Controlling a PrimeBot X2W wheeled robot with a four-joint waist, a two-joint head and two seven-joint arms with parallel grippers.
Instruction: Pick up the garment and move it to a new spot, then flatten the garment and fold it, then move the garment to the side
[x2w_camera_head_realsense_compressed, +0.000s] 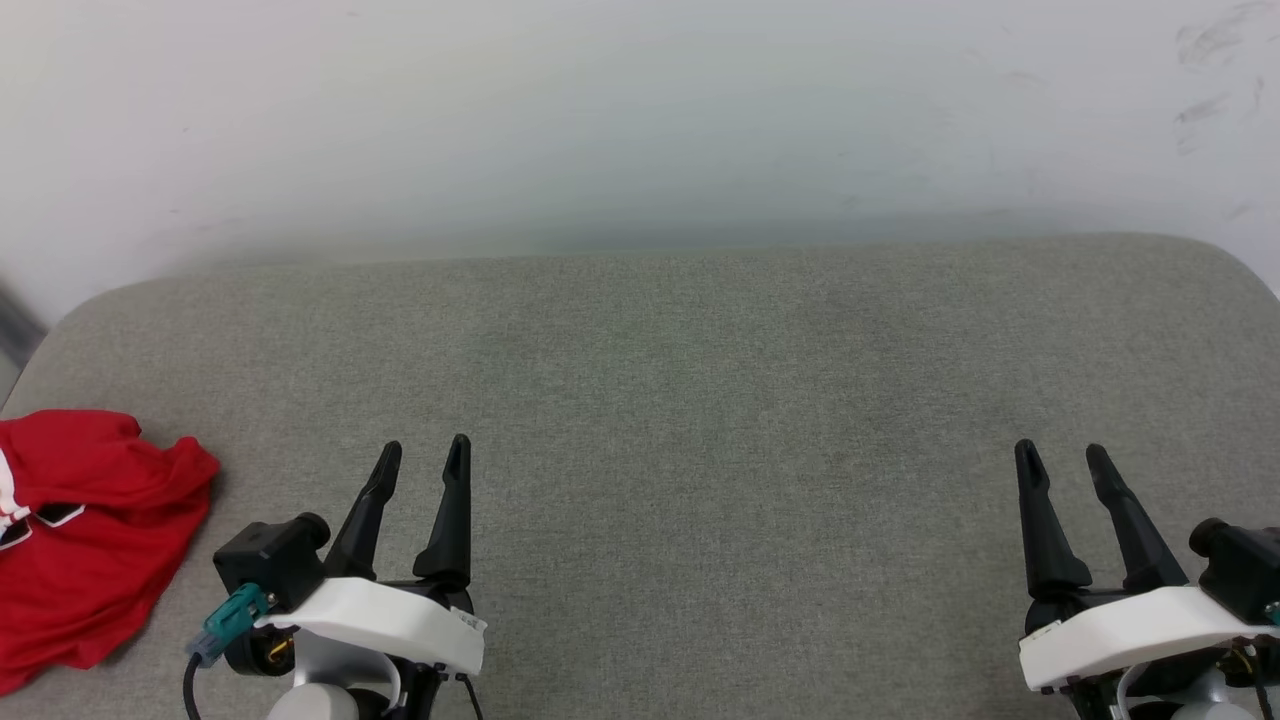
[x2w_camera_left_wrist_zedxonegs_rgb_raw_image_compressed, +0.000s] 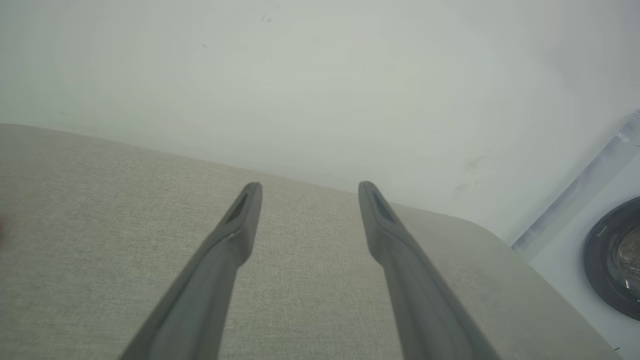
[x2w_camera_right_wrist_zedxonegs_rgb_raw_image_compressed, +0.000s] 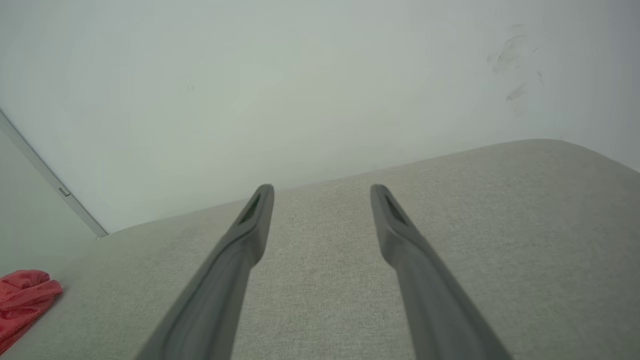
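Leftward, crumpled red garment (x2w_camera_head_realsense_compressed: 90, 540) on woven grey cushion (x2w_camera_head_realsense_compressed: 700, 400); left gripper (x2w_camera_head_realsense_compressed: 426, 446), right gripper (x2w_camera_head_realsense_compressed: 1060, 448) released.

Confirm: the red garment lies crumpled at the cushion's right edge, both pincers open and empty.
Wrong side: the head view shows the garment at the left edge of the cushion. The left pincer and right pincer are open and empty.

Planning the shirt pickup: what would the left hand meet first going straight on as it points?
The left hand points across bare grey cushion; first contact would probably be the white wall. The garment lies off to its left.
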